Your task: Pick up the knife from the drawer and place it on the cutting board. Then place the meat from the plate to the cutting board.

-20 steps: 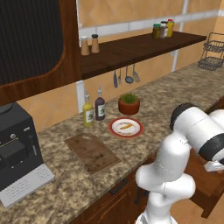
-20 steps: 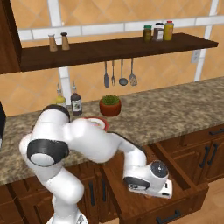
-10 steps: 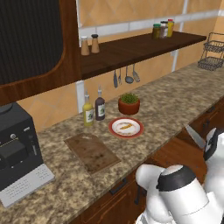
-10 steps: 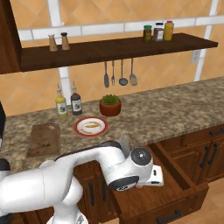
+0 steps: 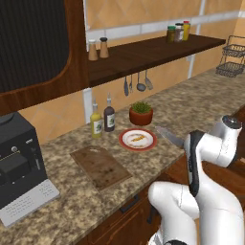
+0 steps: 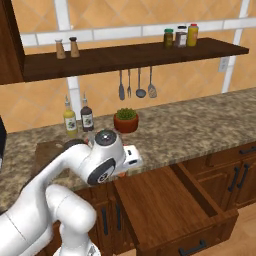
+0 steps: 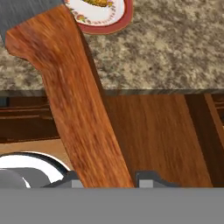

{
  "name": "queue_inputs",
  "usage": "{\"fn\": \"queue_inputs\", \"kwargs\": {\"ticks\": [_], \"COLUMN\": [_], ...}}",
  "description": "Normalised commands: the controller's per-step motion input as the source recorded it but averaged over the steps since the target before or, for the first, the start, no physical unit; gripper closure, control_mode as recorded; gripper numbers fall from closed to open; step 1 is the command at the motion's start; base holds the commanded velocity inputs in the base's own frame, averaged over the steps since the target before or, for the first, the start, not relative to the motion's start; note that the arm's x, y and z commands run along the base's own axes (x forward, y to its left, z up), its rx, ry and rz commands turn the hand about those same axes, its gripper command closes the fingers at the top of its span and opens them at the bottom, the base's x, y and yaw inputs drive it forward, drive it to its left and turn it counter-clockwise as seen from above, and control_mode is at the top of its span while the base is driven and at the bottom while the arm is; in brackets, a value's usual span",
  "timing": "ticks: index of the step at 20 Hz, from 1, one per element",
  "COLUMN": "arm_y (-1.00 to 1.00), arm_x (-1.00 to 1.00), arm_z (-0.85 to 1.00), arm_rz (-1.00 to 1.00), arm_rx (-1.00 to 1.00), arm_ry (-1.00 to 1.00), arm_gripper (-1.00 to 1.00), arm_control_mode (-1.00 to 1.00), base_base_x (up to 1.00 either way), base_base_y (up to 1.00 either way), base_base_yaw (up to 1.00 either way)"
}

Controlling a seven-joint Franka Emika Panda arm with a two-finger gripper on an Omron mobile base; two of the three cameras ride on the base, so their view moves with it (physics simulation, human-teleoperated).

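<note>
Knife lifted out of the drawer

The gripper (image 7: pixel 105 177) pinches the knife (image 7: pixel 76 105) by its handle, above the counter's front edge (image 5: pixel 158 167), near the plate (image 5: pixel 138 139); the drawer (image 6: pixel 165 205) stands open.

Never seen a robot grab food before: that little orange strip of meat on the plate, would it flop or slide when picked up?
The meat is a thin strip lying flat on the plate, so it probably bends rather than staying stiff. Being so small, it is likely light. The plate's glossy centre suggests it could slide if nudged.
</note>
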Motion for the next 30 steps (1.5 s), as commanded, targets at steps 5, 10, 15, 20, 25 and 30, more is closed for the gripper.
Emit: {"fn": "queue_inputs", "kwargs": {"ticks": [5, 10, 15, 20, 25, 30], "arm_y": [0.85, 0.98, 1.00, 0.88, 0.61, 0.19], "arm_x": [0.77, 0.86, 0.62, 0.03, 0.31, 0.50], "arm_z": [0.54, -0.02, -0.15, -0.30, -0.41, -0.44], "arm_rz": [0.48, 0.36, 0.29, 0.19, 0.01, -0.04], "arm_rx": [-0.02, -0.12, -0.19, -0.16, -0.10, -0.04], "arm_ry": [0.00, 0.00, 0.00, 0.00, 0.00, 0.00], "arm_gripper": [1.00, 1.00, 1.00, 1.00, 1.00, 1.00], "arm_control_mode": [-1.00, -1.00, -1.00, -1.00, -1.00, -1.00], "base_base_x": [0.00, 0.00, 0.00, 0.00, 0.00, 0.00], "base_base_y": [0.00, 0.00, 0.00, 0.00, 0.00, 0.00], "base_base_yaw": [0.00, 0.00, 0.00, 0.00, 0.00, 0.00]}}
